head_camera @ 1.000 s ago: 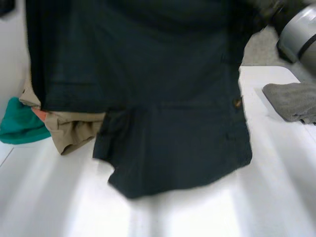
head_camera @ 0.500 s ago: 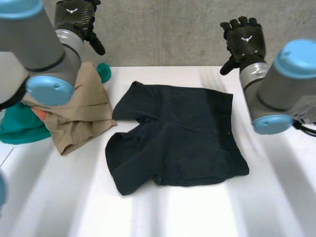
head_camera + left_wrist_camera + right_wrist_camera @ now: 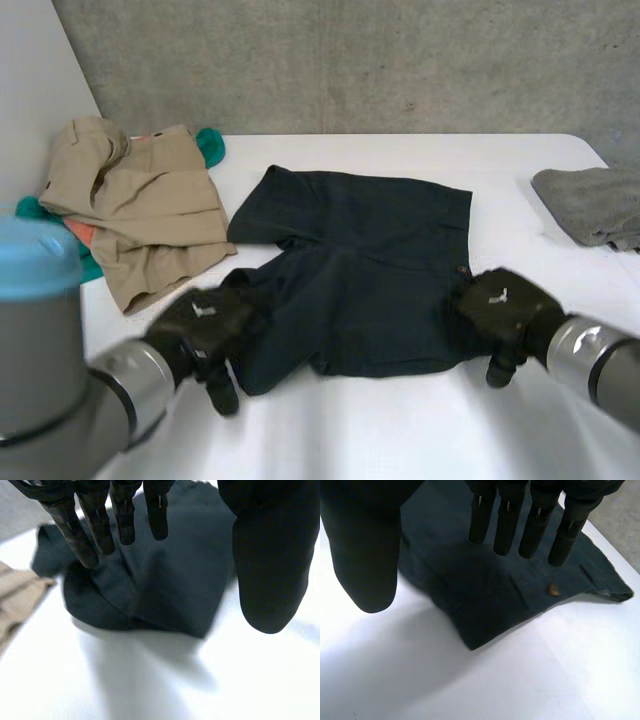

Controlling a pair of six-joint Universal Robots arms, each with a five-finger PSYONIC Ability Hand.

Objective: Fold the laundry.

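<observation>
Seen from the head view, the dark shorts (image 3: 370,270) lie spread flat in the middle of the white table (image 3: 400,430), waistband towards the right side. The left hand (image 3: 200,325) sits low at the near edge of the shorts' left leg, and the right hand (image 3: 497,305) sits at the shorts' near right corner. A tan garment (image 3: 150,210) lies crumpled at the table's left, with a teal cloth (image 3: 210,145) showing under it. A grey cloth (image 3: 595,205) lies at the far right edge, well apart from the shorts.

Next, in the left wrist view, the left hand's fingers (image 3: 80,525) are straight and slightly spread, with the thumb held wide apart from them and nothing pinched between. The rounded leg end of the shorts (image 3: 165,585) lies at the fingertips; whether they touch it I cannot tell.

Last, in the right wrist view, the right hand's fingers (image 3: 507,515) hang straight, side by side, with the thumb well apart and gripping nothing. The shorts' corner (image 3: 485,590) lies under them, with a small brown button (image 3: 552,590) just beyond the fingertips.
</observation>
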